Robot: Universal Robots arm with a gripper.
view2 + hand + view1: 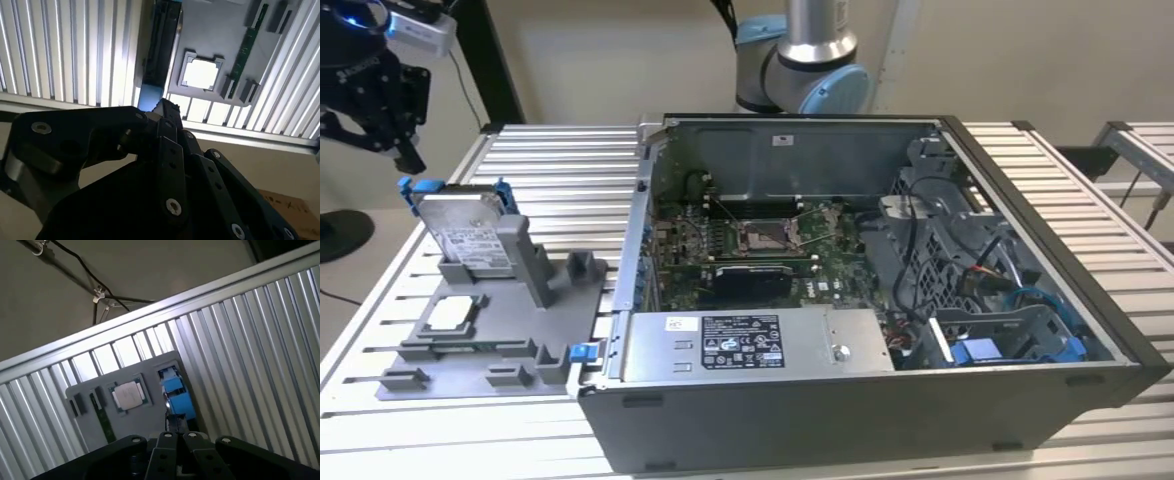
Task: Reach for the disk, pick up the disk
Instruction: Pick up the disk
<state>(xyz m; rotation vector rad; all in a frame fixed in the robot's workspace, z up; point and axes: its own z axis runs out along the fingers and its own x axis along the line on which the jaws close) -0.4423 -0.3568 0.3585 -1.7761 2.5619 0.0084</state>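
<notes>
The disk (464, 238) is a silver-grey drive with a white label and a blue frame. It stands on edge, leaning in a slot of the grey holder (520, 345) at the exterior view's left. My black gripper (403, 150) hangs above and just beyond the disk's blue top corner, apart from it, fingers shut with nothing between them. In the second wrist view the gripper tip (161, 106) points at the disk's dark edge (160, 45). The first wrist view has the disk's blue frame (175, 392) just past the gripper (172, 426).
A small square silver chip (451, 314) lies in the holder, also in both wrist views (200, 74) (129, 393). A green memory stick (246, 44) lies beside it. An open computer case (881, 300) takes up the slatted table's (560, 170) middle and right.
</notes>
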